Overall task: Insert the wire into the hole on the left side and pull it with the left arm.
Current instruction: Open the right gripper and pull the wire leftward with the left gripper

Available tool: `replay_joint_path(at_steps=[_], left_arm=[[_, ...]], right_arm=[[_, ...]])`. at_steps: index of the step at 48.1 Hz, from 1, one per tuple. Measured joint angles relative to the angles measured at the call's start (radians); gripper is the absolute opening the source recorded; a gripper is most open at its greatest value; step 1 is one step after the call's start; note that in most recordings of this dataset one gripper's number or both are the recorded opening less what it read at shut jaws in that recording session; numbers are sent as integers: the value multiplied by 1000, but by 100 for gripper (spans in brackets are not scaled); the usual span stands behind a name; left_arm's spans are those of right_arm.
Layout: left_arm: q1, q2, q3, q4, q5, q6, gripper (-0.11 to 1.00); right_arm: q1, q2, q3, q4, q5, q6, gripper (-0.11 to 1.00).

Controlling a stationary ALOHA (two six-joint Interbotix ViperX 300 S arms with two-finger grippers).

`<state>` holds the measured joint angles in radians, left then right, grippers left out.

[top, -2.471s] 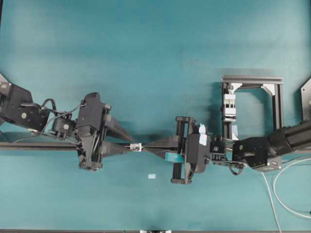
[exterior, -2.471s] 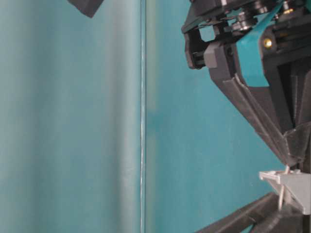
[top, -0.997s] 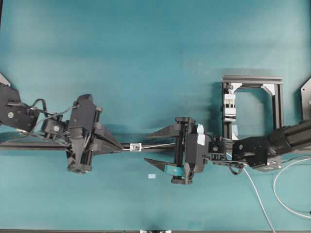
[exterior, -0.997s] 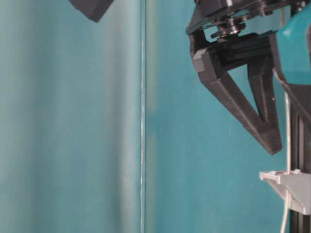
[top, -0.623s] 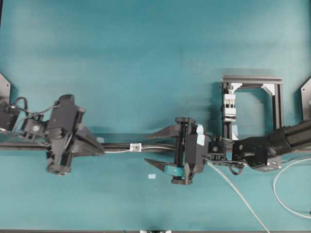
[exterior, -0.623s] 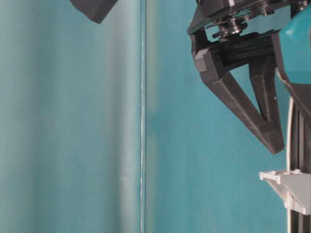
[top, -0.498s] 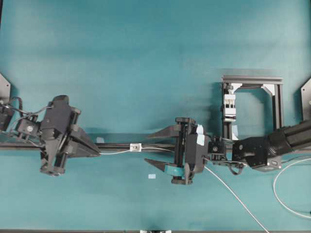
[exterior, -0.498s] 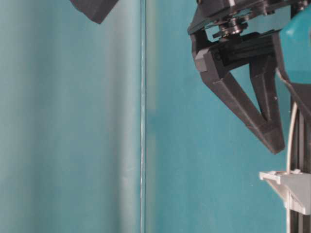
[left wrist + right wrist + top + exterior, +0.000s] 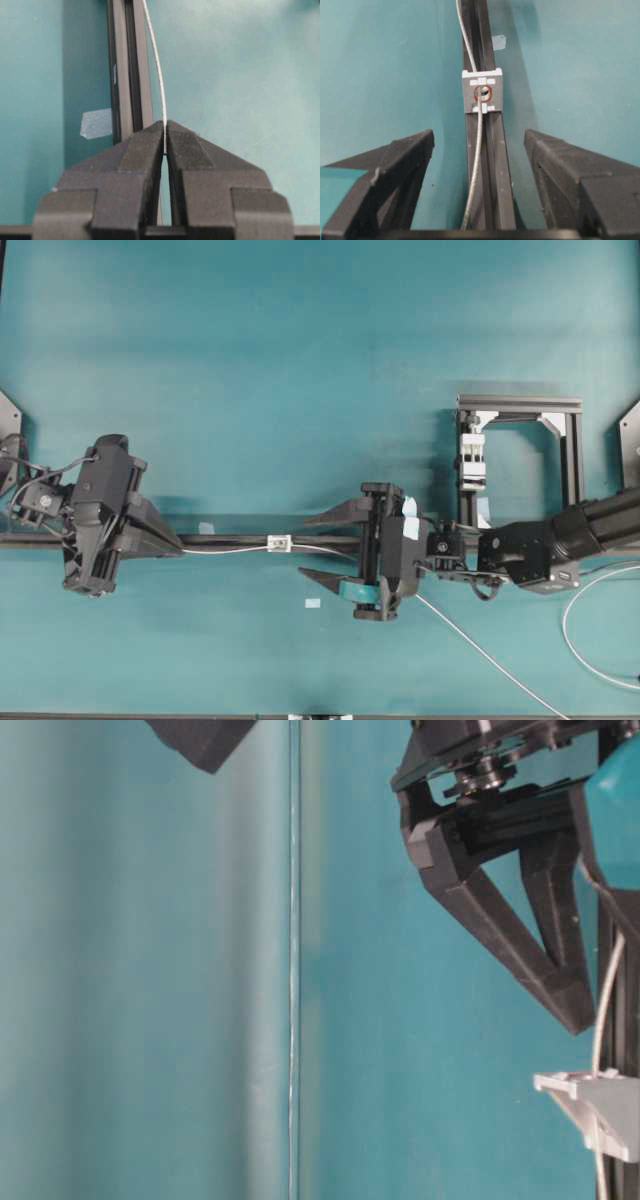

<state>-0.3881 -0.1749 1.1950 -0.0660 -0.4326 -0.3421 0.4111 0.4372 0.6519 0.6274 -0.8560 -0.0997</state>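
Teal table (image 9: 300,340) under black rail (image 9: 320,539), tape patches (image 9: 313,603), metal frame (image 9: 520,403).

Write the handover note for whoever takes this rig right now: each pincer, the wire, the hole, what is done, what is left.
Left pincer: shut on the wire, well left of the fitting in the overhead view.
Right pincer: open, straddling the black rail, holding nothing.
The wire passes through the hole of the small square fitting on the rail and trails off right across the table.
Done: threading, and a grip on the left side.
Left: likely more pulling to the left; the long tail on the right has yet to come through.
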Motion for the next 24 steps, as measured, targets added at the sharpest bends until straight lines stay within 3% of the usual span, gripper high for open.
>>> replay_joint_path(at_steps=[18, 24], left_arm=[[14, -5, -5, 0, 74, -2, -10], [29, -6, -6, 0, 89, -5, -1]], right_arm=[[0, 0, 0, 0, 2, 0, 82], [0, -2, 0, 0, 0, 0, 82]])
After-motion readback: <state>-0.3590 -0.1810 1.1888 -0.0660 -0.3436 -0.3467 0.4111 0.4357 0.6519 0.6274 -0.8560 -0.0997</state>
